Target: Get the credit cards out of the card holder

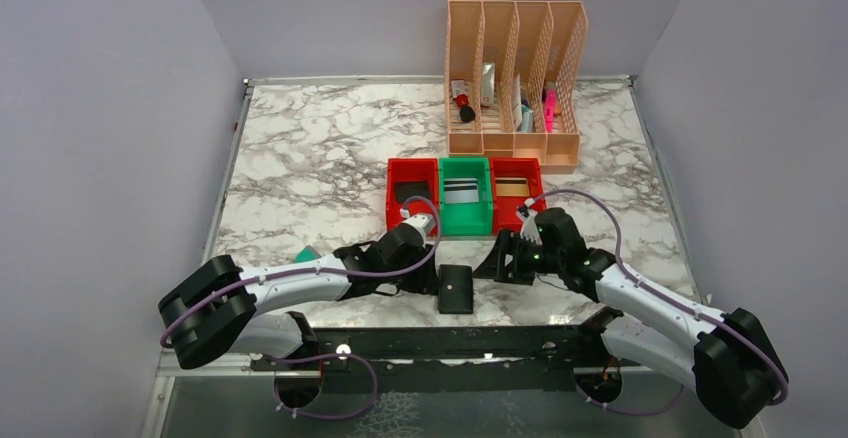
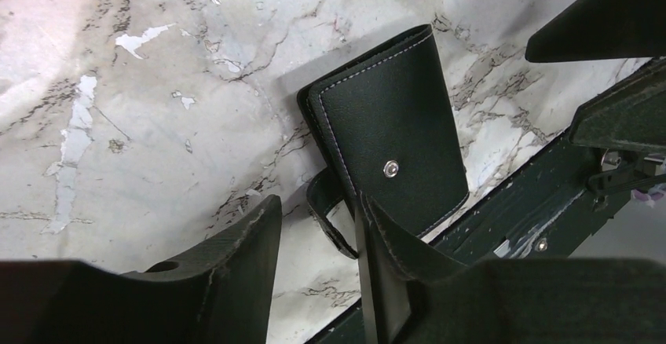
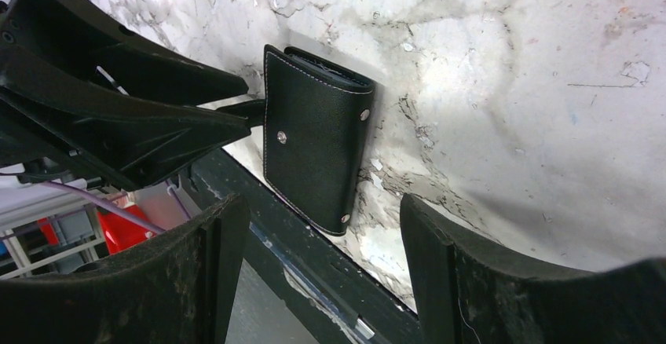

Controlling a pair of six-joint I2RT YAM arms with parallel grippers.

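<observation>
The card holder [image 1: 456,289] is a small black wallet, folded shut, lying flat by the table's front edge. The credit cards in it are hidden. In the left wrist view the card holder [image 2: 393,124] shows a snap stud, and its strap tab [image 2: 326,206] loops out between my left fingers, against the right-hand finger [image 2: 385,273]. My left gripper [image 1: 431,283] [image 2: 318,214] sits at the holder's left side, jaws still apart. My right gripper [image 1: 497,260] [image 3: 322,214] hovers open just right of the card holder [image 3: 314,148], holding nothing.
Behind the holder stand a red bin [image 1: 399,172], a green bin [image 1: 465,222] and another red bin [image 1: 530,168], each with a flat card-like thing inside. A peach file rack [image 1: 515,148] stands at the back. A black metal rail [image 1: 430,341] runs along the front edge.
</observation>
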